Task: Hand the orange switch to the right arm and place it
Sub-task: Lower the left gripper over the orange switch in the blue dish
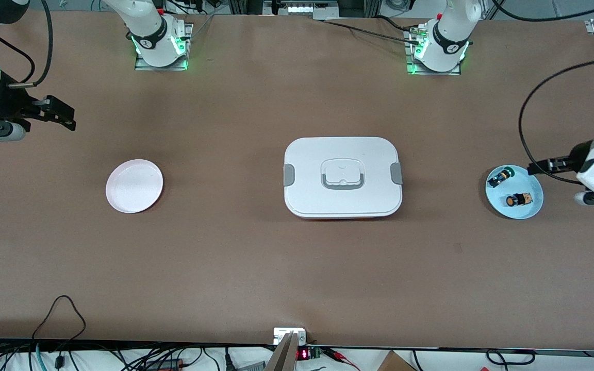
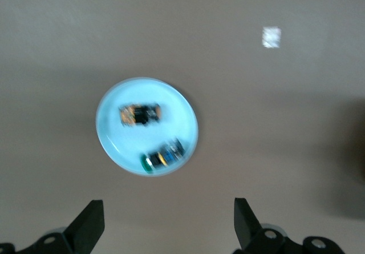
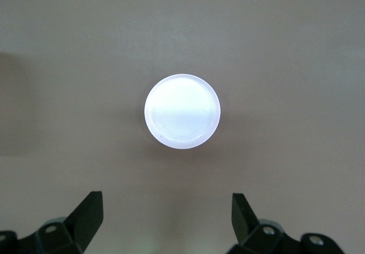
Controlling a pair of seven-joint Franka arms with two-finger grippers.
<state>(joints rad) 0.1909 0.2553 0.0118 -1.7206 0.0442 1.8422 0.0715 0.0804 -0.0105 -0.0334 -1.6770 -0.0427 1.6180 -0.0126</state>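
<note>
Left gripper (image 2: 165,225) spread wide over tabletop (image 1: 256,257) beside blue dish (image 1: 533,208); right gripper (image 3: 165,222) likewise agape, waiting above white plate (image 3: 182,111)

Lower squarely onto orange switch (image 1: 517,200), avoiding green button (image 1: 499,178)

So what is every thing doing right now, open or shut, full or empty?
White box: lid shut, on the table.
Blue dish: holds both switches.
Orange switch: lying in the blue dish.
Green switch: lying in the blue dish.
Pink plate: empty.
Left gripper: jaws open, empty.
Right gripper: jaws open, empty.
</note>
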